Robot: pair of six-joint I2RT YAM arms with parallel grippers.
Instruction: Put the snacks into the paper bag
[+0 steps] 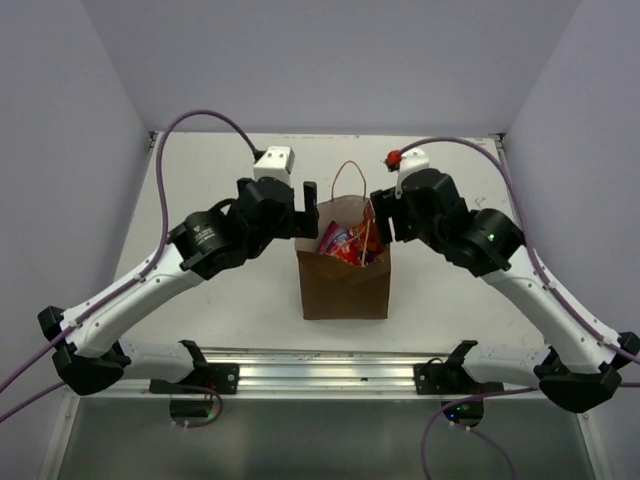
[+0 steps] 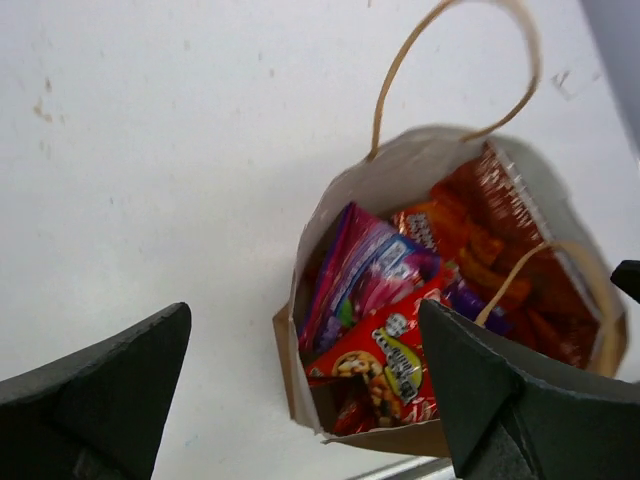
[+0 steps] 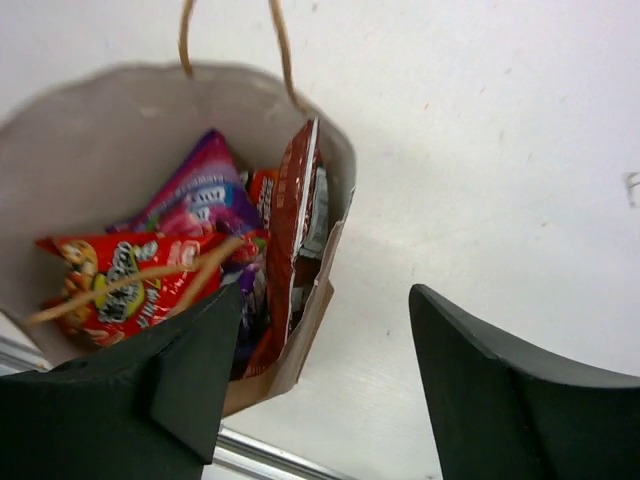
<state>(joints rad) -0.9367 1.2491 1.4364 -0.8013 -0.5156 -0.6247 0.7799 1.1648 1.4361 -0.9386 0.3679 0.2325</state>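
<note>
The brown paper bag (image 1: 345, 285) stands upright mid-table with its mouth open and one loop handle (image 1: 350, 172) raised. All the snacks I can see lie inside it: the purple-pink packet (image 2: 365, 272), the red candy packet (image 2: 392, 362), the large orange-red Doritos bag (image 2: 500, 225) and a small red-orange packet (image 2: 424, 224). My left gripper (image 1: 306, 205) hovers open over the bag's left rim, holding nothing. My right gripper (image 1: 385, 215) hovers open at the right rim, where the bag wall (image 3: 310, 320) and the Doritos bag (image 3: 293, 225) show below its fingers.
A metal rail (image 1: 320, 365) runs along the table's near edge between the arm bases. Purple cables (image 1: 200, 120) loop above both arms. Pale walls close in the table at the back and sides.
</note>
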